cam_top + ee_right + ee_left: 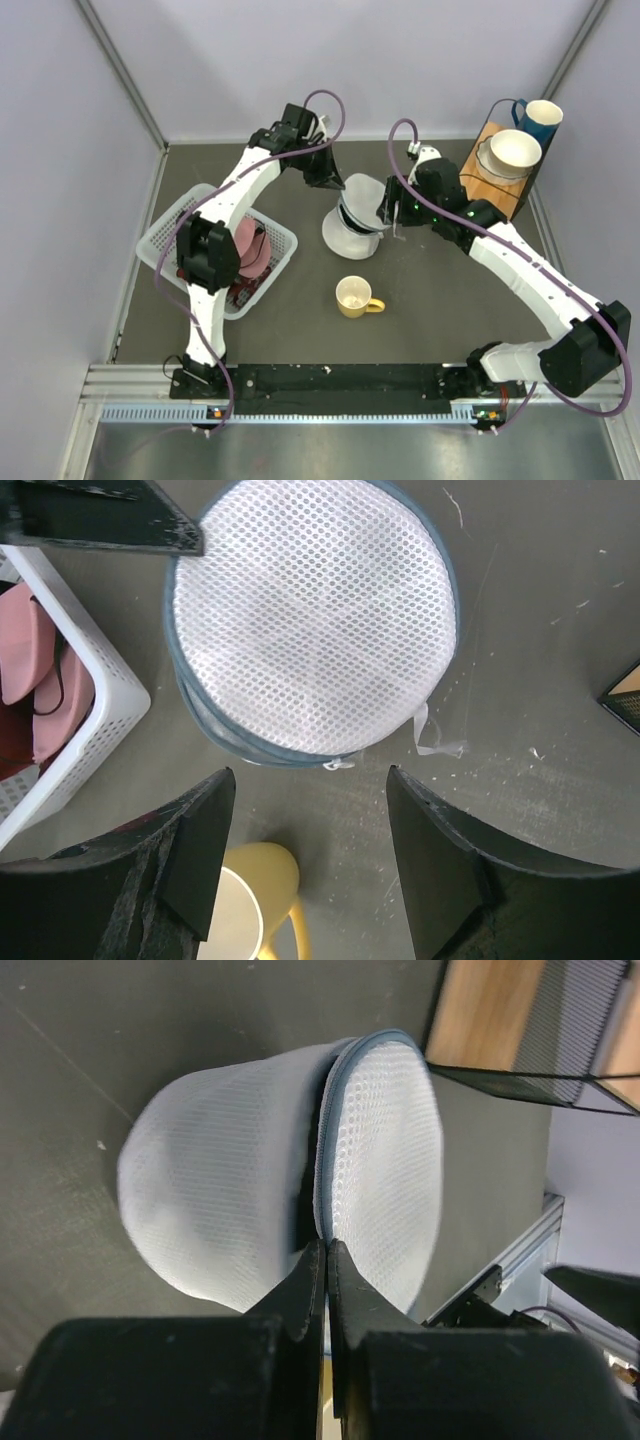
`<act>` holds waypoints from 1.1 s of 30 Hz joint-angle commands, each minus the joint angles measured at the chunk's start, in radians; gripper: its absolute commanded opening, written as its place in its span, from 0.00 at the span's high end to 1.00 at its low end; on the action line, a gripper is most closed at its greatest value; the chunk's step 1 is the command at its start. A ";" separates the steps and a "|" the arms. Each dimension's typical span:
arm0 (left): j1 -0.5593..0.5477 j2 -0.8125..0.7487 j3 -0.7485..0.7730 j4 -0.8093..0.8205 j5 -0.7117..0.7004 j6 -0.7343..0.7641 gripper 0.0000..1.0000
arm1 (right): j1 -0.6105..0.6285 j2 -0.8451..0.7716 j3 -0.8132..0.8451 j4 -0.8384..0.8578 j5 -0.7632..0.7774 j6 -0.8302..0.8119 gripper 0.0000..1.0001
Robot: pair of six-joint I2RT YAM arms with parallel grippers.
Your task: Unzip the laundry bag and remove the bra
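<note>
Looking along my shut left claw [326, 1260], I see the zip seam [322, 1130] of the bag [220, 1190] running straight away from its tips; whether the pull is caught, I cannot tell. The bag sits mid-surface [430, 330], right claw [310, 780] wide above.

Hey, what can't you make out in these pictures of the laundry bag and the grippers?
Bra: no view shows it; the laundry bag's mesh hides its contents.
Zip pull: in the left wrist view, the shut left gripper covers the seam, hiding whether it grips anything.
Top view: the seam is too small to trace, and the right gripper overlaps the bag.
</note>
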 commanded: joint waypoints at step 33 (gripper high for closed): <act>-0.170 -0.335 -0.180 0.081 0.155 0.084 0.29 | -0.058 -0.174 0.019 -0.044 0.088 0.031 0.32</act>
